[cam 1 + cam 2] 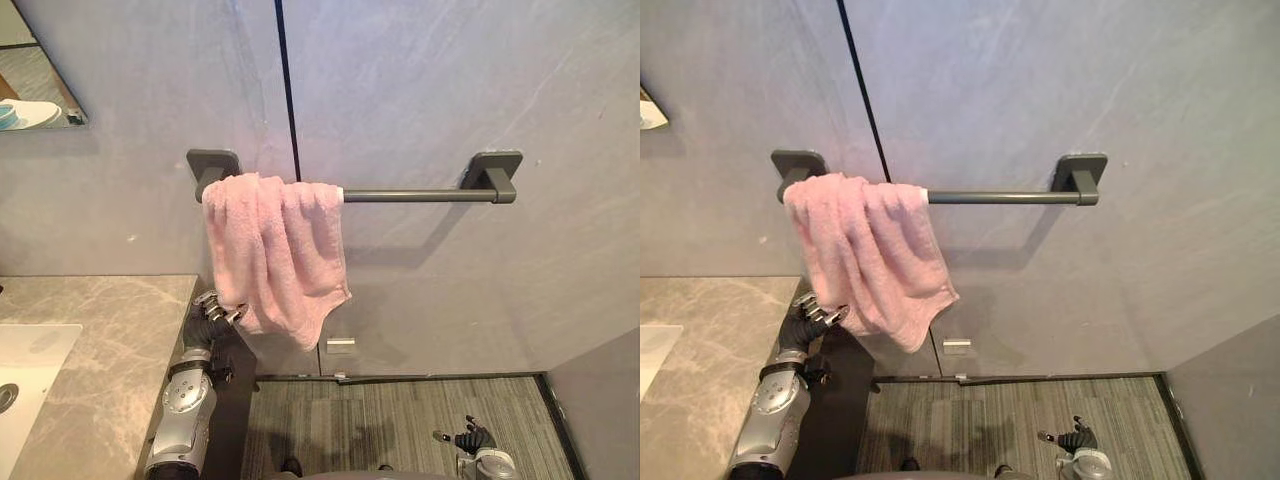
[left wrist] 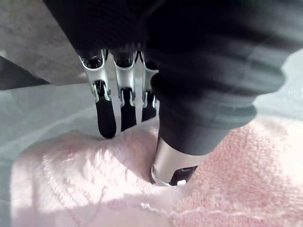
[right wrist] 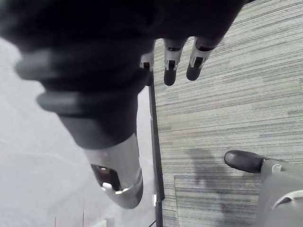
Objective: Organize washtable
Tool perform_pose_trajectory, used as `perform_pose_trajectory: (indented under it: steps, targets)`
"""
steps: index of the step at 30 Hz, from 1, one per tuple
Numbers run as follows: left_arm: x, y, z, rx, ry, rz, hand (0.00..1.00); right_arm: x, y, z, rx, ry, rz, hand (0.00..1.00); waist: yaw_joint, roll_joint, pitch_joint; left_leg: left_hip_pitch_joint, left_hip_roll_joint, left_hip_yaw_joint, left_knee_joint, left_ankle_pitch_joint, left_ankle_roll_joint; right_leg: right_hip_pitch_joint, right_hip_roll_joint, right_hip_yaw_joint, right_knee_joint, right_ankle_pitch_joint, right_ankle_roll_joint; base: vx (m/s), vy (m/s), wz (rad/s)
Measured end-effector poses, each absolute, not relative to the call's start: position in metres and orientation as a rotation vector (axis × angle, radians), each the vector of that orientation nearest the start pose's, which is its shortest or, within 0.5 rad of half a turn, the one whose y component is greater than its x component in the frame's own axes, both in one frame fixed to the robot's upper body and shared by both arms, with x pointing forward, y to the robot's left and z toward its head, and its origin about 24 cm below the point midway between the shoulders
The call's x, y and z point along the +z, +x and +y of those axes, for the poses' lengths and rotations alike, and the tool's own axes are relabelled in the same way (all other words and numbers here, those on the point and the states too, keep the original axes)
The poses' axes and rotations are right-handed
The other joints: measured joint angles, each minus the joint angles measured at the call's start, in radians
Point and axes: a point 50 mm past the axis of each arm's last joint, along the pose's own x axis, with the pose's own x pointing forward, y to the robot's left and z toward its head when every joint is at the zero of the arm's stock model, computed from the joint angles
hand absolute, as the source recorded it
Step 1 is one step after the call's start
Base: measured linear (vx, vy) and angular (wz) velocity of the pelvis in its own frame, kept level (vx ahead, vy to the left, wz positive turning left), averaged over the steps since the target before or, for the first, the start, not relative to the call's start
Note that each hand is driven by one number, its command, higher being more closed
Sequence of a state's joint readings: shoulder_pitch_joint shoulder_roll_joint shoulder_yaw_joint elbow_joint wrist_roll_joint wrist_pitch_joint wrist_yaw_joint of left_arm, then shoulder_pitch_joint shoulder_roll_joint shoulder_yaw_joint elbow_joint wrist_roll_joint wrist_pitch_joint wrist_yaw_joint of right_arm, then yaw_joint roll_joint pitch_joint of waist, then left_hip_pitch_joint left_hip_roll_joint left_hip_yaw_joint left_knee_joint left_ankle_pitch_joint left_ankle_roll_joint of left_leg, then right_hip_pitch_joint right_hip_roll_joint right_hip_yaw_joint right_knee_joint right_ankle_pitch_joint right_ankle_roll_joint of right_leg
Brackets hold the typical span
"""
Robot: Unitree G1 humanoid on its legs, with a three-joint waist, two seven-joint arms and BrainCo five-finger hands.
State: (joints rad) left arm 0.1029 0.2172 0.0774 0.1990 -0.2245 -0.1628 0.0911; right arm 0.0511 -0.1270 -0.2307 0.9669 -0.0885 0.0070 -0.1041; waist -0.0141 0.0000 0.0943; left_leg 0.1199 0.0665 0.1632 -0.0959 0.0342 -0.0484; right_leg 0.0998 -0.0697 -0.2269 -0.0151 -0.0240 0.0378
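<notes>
A pink towel [image 1: 275, 250] hangs bunched over the left end of a dark grey towel bar [image 1: 420, 195] on the grey wall. My left hand [image 1: 215, 310] reaches up beside the counter to the towel's lower left edge. In the left wrist view its straight fingers [image 2: 105, 113] touch the terry cloth [image 2: 94, 189] with their dark tips. The thumb [image 2: 175, 161] presses into the cloth apart from them, so the hand is open. My right hand [image 1: 470, 438] hangs low over the floor, its fingers [image 3: 177, 61] relaxed and holding nothing.
A grey marble countertop [image 1: 110, 340] with a white sink [image 1: 25, 370] lies at the lower left, with a mirror's corner [image 1: 35, 90] above it. The bar's right half is bare. A small white wall plate [image 1: 340, 345] sits below the towel. Striped grey carpet [image 1: 400, 420] covers the floor.
</notes>
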Motion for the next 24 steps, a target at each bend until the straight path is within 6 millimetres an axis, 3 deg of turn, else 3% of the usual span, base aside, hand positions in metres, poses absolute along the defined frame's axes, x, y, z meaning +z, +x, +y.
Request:
perform_pose_trajectory:
  steps: [7, 14, 24]
  targets:
    - [0.003, 0.225, 0.228, 0.226, 0.005, 0.099, 1.00, -0.139, 0.128, -0.236, -0.336, -0.144, 0.971, 0.00, -0.004, 0.000, 0.000, 0.000, 0.000, 0.002, 0.000, 0.000, 0.000, -0.001, 0.002, 0.016, -0.014, 0.015, 0.000, -0.03, 0.002, -0.06]
    - [0.003, 0.225, 0.228, 0.228, 0.005, 0.097, 1.00, -0.094, 0.183, -0.228, -0.235, -0.235, 0.660, 0.00, -0.006, 0.000, 0.000, 0.000, 0.000, 0.012, 0.000, -0.001, 0.001, -0.005, 0.003, 0.032, -0.022, 0.024, 0.001, -0.03, 0.001, -0.06]
    - [0.009, 0.225, 0.227, 0.225, 0.005, 0.068, 1.00, -0.033, 0.225, -0.184, 0.046, -0.281, 0.294, 0.00, -0.001, -0.004, -0.002, -0.004, 0.000, 0.007, 0.001, -0.003, 0.002, -0.012, 0.004, 0.038, -0.021, 0.027, 0.003, 0.00, -0.002, -0.02]
